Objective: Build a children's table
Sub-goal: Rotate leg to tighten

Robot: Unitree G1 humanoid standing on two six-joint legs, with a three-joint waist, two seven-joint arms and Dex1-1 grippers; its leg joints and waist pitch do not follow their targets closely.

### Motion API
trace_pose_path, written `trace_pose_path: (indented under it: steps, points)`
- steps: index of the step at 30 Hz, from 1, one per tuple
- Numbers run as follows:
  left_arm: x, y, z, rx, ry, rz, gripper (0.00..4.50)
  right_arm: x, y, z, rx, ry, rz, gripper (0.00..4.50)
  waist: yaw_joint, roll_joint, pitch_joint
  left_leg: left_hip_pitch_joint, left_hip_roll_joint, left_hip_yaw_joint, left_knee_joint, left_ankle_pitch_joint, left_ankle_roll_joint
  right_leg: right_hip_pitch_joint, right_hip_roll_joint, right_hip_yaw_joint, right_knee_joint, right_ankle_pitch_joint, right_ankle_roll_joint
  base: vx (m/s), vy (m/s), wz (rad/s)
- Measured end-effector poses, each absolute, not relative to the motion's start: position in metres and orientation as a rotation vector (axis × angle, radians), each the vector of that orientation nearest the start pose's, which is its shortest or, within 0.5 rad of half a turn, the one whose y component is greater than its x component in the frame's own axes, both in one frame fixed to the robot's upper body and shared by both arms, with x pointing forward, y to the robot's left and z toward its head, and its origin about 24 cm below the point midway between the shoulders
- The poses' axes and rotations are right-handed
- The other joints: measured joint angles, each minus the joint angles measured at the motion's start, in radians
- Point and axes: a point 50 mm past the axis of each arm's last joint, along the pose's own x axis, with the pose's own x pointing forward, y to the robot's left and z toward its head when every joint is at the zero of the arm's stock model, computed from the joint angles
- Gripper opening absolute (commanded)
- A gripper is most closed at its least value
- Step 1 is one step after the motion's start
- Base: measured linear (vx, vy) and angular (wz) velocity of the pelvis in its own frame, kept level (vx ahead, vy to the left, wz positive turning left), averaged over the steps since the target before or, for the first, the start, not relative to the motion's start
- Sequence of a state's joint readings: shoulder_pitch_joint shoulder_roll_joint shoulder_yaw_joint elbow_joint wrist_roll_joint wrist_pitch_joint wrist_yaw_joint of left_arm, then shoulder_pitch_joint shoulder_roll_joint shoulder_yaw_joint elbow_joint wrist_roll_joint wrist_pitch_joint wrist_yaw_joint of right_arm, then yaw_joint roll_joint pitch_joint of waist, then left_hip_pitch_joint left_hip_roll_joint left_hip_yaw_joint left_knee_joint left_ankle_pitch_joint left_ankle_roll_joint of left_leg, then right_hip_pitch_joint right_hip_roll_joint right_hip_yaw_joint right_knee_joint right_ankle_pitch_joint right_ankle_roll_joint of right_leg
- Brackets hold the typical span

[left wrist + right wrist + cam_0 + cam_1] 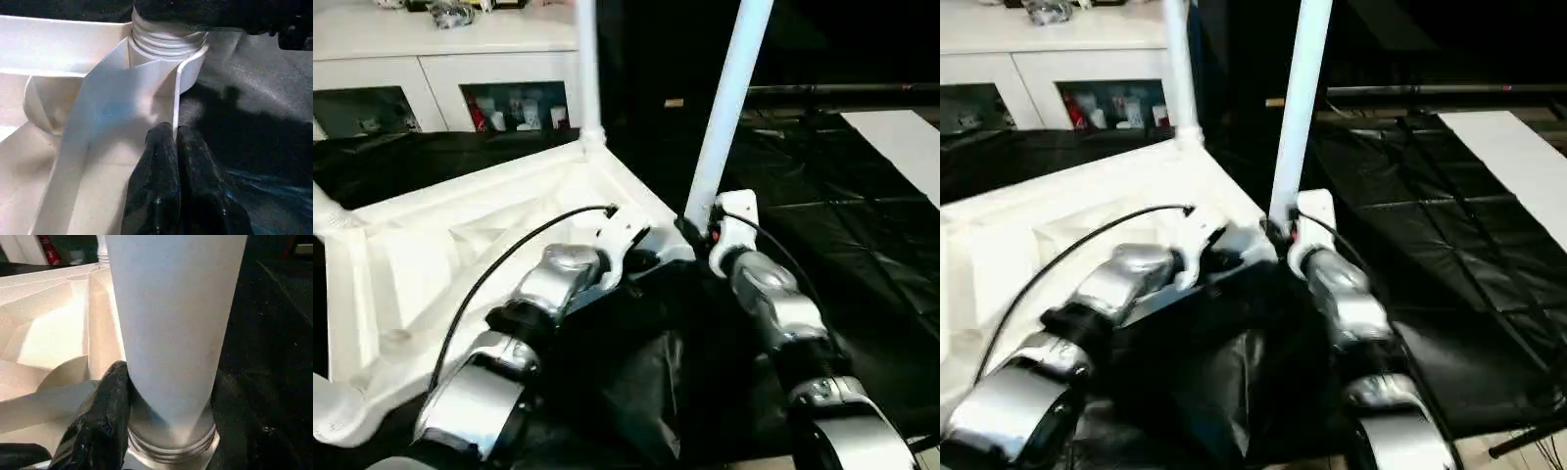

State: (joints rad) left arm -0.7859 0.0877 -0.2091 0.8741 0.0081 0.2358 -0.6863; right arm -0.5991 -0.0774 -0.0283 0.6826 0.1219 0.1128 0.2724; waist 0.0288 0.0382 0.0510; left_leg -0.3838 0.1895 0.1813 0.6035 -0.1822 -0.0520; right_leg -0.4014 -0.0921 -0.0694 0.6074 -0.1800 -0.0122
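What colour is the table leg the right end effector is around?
White: the leg is plain white with no pattern, best seen in the right wrist view.

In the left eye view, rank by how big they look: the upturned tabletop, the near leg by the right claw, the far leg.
1. Tabletop, largest by far.
2. Near leg.
3. Far leg, though it looks thinner partly because it stands farther from the camera, so the legs' order is unsure.

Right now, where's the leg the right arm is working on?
The leg stands nearly upright in the tabletop's near right corner socket, between the right gripper's jaws, right of the far leg.
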Motion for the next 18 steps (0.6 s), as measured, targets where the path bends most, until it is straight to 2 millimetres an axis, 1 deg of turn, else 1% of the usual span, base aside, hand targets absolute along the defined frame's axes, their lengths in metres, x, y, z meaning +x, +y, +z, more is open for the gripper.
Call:
trace_pose_path:
  steps: [1,3,6,7,8,11,15,18]
  points:
    - [0.353,0.069,0.049,0.217,0.450,-0.916,0.00,0.353,-0.122,0.050,0.045,0.208,0.364,2.34,0.000,0.001,0.000,0.000,0.000,0.000,0.000,0.000,0.000,0.000,0.000,0.000,0.000,0.000,0.000,0.000,0.000,0.00]
    - [0.353,0.072,0.050,0.227,0.454,-0.942,0.00,0.351,-0.124,0.050,0.047,0.197,0.404,2.68,0.001,0.003,-0.002,0.000,0.000,0.000,-0.001,0.000,0.000,0.000,0.000,0.000,0.000,-0.001,0.002,0.000,0.000,0.00]
    - [0.354,0.077,0.052,0.233,0.457,-0.958,0.00,0.347,-0.129,0.051,0.048,0.186,0.486,2.77,-0.002,0.003,-0.002,0.000,0.001,0.000,-0.002,0.000,0.000,-0.001,0.001,0.000,0.000,-0.002,0.004,0.000,0.000,0.00]
    - [0.354,0.079,0.052,0.237,0.460,-0.962,0.00,0.345,-0.131,0.051,0.032,0.190,0.515,2.87,-0.003,0.004,-0.002,0.000,0.001,0.000,-0.002,0.000,0.000,-0.001,0.002,0.000,0.000,-0.002,0.004,0.000,0.000,0.00]
    - [0.354,0.084,0.052,0.248,0.465,-0.974,0.00,0.343,-0.136,0.051,-0.001,0.201,0.566,3.10,-0.005,0.004,-0.002,0.000,0.002,0.000,-0.002,0.000,0.000,-0.001,0.002,0.000,0.000,-0.002,0.004,0.000,0.000,0.00]
    - [0.353,0.094,0.054,0.270,0.480,-1.009,0.00,0.334,-0.146,0.050,-0.077,0.237,0.717,3.10,-0.006,0.004,-0.001,0.001,0.002,0.000,-0.002,0.000,0.000,-0.001,0.002,0.000,0.000,-0.002,0.004,0.000,0.000,0.00]
    - [0.351,0.106,0.055,0.287,0.495,-1.072,0.00,0.325,-0.155,0.051,-0.117,0.261,0.857,3.10,-0.002,0.004,-0.001,0.000,0.002,0.000,-0.002,0.000,0.000,-0.001,0.002,0.000,0.000,-0.002,0.004,0.000,0.000,0.00]
    - [0.344,0.115,0.054,0.298,0.501,-1.160,0.00,0.319,-0.161,0.054,-0.138,0.271,0.944,3.10,0.001,0.004,-0.001,0.000,0.002,0.000,-0.002,0.000,0.000,-0.001,0.002,0.000,0.000,-0.002,0.004,0.000,0.000,0.00]
